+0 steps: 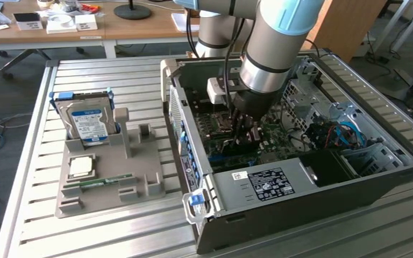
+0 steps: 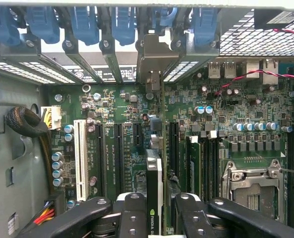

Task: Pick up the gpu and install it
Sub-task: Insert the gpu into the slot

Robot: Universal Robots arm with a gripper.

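Gripper [image 2: 154,218] clamped on thin, edge-on gpu [image 2: 154,188], apparently over motherboard [image 2: 122,129] slot.

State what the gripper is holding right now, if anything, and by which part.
The gripper holds the gpu edge-on, its fingers clamped on the card's two faces at its upper edge, above the motherboard inside the open computer case.

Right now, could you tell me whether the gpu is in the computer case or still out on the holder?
In the case: the gripper holds the gpu edge-down over the motherboard slots.
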